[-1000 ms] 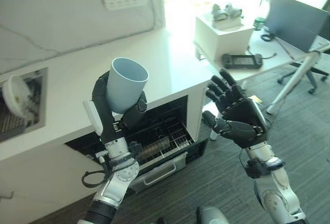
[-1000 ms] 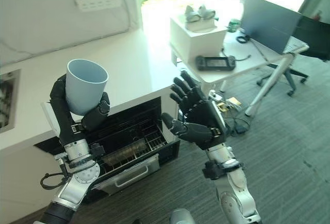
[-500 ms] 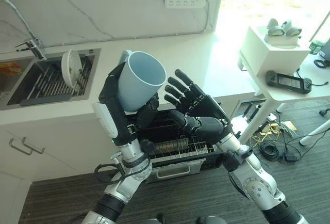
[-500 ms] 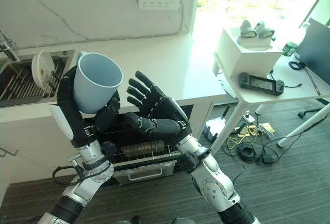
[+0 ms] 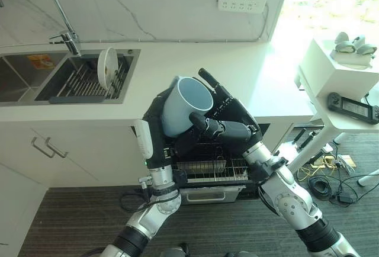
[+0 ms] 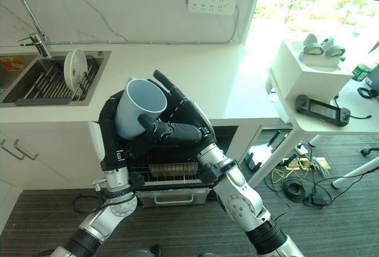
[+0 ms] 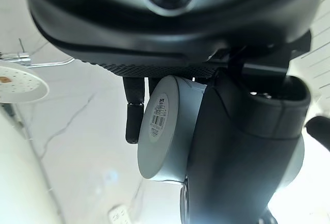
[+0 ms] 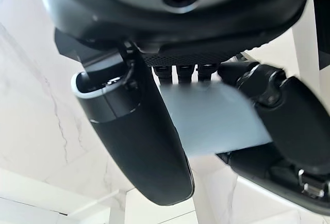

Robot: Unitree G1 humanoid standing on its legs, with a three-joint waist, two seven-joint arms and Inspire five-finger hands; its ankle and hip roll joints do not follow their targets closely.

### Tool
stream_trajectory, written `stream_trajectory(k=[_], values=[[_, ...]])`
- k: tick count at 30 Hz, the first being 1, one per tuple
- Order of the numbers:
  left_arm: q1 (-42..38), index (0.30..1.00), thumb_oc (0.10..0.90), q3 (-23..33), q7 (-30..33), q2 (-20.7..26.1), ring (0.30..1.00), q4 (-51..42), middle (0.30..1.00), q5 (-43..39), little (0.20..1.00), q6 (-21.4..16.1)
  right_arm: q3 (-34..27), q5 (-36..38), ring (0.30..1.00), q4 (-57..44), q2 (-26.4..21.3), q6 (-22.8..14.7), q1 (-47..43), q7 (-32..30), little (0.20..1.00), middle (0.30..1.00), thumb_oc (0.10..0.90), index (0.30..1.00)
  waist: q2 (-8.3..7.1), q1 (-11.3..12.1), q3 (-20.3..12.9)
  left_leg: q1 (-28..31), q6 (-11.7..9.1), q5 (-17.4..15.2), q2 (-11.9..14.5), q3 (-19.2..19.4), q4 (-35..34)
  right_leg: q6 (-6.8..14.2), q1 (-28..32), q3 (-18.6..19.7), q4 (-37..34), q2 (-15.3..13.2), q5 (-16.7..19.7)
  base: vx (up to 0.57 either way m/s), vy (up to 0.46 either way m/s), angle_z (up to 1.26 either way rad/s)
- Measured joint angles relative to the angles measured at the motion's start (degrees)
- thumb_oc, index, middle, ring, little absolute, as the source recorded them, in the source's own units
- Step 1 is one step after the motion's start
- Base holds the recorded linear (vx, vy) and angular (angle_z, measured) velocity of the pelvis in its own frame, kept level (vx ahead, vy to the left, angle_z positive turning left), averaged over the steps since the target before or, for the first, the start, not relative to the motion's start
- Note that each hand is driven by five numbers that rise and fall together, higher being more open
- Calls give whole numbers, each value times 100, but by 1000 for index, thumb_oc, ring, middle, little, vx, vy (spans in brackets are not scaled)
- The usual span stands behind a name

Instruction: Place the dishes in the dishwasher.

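A pale blue cup (image 5: pixel 183 110) is held up in front of the counter, mouth tilted toward me. My left hand (image 5: pixel 155 128) is curled round its lower wall from the left. My right hand (image 5: pixel 234 119) has joined it from the right: its thumb lies across the cup's near side and its fingers stand open beside the rim. The left wrist view shows the cup's base (image 7: pixel 161 125) with a label. In the right wrist view the cup wall (image 8: pixel 212 118) sits behind my right thumb (image 8: pixel 139 136). Below both hands the dishwasher drawer (image 5: pixel 208 169) stands open with its wire rack showing.
A sink (image 5: pixel 83 79) at the left of the white counter (image 5: pixel 195 61) holds a white plate (image 5: pixel 108 67) upright in a rack, under a tap (image 5: pixel 65 29). On the right a side table (image 5: pixel 349 112) carries a white box and a handheld console. Cables lie on the floor beside it.
The camera has swung left, bringing the sink into view. My right hand has moved in from beside the cup and is still open at its rim. The left hand still holds the cup.
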Motion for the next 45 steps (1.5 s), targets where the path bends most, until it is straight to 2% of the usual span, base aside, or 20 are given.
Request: stream_trajectory(k=[5, 21, 31, 40, 41, 43, 45], values=[[1, 300, 400, -116, -103, 12, 300, 41, 300, -16, 300, 2, 4, 5, 900, 248, 155, -29, 0, -9, 900, 900, 800, 900, -1, -1, 1, -4, -3, 8, -4, -38, 0, 0, 15, -29, 1, 0, -1, 4, -5, 2], [1, 300, 400, -205, -221, 188, 300, 106, 300, -15, 300, 14, 42, 5, 900, 481, 172, -20, -14, 27, 900, 900, 800, 900, -26, -6, 7, -63, -5, 29, -9, -83, -3, -2, 1, -60, 8, 1, -2, 0, 0, 1], [2, 300, 400, -220, -297, 242, 300, 203, 300, -16, 300, 8, 52, -21, 900, 728, 173, 34, -102, 200, 900, 900, 800, 900, -92, -9, 11, -73, 1, 79, -27, -144, -7, -2, -6, -53, 4, 3, -2, -2, -1, 4], [2, 300, 400, -273, -304, 240, 300, 384, 300, -35, 300, -54, 82, -450, 900, 914, 134, 49, -155, 250, 900, 900, 800, 900, -116, 2, 13, -79, -1, 84, -27, -147, -13, -2, -8, -55, -7, 5, -2, 0, 0, 0], [2, 300, 400, -273, -312, 239, 300, 384, 300, -37, 300, -70, 80, -477, 455, 914, 133, 46, -159, 250, 455, 455, 504, 455, -119, 0, 15, -79, -1, 84, -27, -148, -16, -1, -8, -56, -13, 6, -2, 0, 0, 0], [2, 300, 400, -276, -323, 248, 300, 384, 300, -50, 300, -86, 80, -583, 305, 914, 122, 34, -162, 249, 305, 305, 403, 305, -122, 1, 16, -80, -1, 84, -26, -148, -18, -1, -8, -56, -17, 6, -2, 0, 0, 0], [2, 300, 400, -294, -326, 253, 300, 385, 300, -64, 300, -109, 72, -664, 300, 914, 107, 29, -165, 249, 300, 300, 400, 300, -128, 1, 20, -80, -1, 84, -27, -148, -20, -1, -8, -56, -20, 6, -2, 0, 0, 0]])
